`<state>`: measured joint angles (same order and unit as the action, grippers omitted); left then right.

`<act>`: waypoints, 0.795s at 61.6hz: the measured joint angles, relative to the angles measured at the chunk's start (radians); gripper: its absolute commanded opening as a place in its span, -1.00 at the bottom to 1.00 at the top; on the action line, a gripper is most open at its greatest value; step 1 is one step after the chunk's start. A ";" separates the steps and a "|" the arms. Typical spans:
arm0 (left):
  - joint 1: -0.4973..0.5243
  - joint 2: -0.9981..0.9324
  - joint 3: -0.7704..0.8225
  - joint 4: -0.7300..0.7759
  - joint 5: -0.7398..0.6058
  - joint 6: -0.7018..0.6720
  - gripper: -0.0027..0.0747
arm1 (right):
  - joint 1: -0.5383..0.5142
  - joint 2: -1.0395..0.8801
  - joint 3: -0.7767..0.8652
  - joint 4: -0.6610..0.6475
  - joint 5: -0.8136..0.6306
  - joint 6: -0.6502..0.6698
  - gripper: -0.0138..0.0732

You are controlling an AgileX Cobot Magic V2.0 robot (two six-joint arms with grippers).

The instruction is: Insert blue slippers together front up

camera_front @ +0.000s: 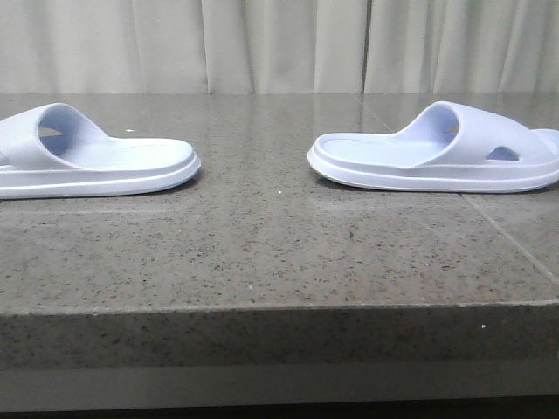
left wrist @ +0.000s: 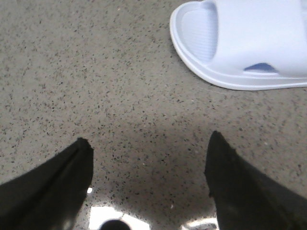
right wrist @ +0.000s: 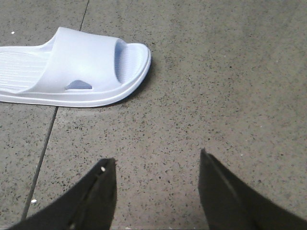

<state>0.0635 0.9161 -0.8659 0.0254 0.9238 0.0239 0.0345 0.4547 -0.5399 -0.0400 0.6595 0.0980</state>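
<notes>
Two pale lavender-blue slippers lie sole down and apart on a speckled grey stone tabletop (camera_front: 262, 244). The left slipper (camera_front: 96, 161) is at the left edge with its heel toward the middle. The right slipper (camera_front: 437, 157) is at the right, its heel toward the middle and its side cut-out facing me. Neither gripper shows in the front view. My left gripper (left wrist: 149, 138) is open and empty over bare stone, short of a slipper (left wrist: 254, 43). My right gripper (right wrist: 157, 155) is open and empty, short of a slipper (right wrist: 81, 62).
A pale curtain (camera_front: 279, 44) hangs behind the table. The table's front edge (camera_front: 279, 305) runs across the lower front view. A thin seam (right wrist: 48, 129) in the stone passes under the slipper in the right wrist view.
</notes>
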 measured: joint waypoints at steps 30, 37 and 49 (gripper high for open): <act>0.369 0.348 -0.103 -0.730 0.015 0.516 0.26 | 0.000 0.000 0.000 0.000 0.000 0.000 0.28; 0.393 0.425 -0.103 -0.855 0.017 0.606 -0.01 | 0.000 0.000 0.000 0.000 0.000 0.000 0.28; 0.394 0.543 -0.104 -0.955 0.017 0.684 -0.15 | 0.000 0.000 0.000 0.000 0.000 0.000 0.28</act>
<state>0.4576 1.4591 -0.9696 -0.9300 0.9407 0.7077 0.0345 0.4547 -0.5399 -0.0400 0.6595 0.0980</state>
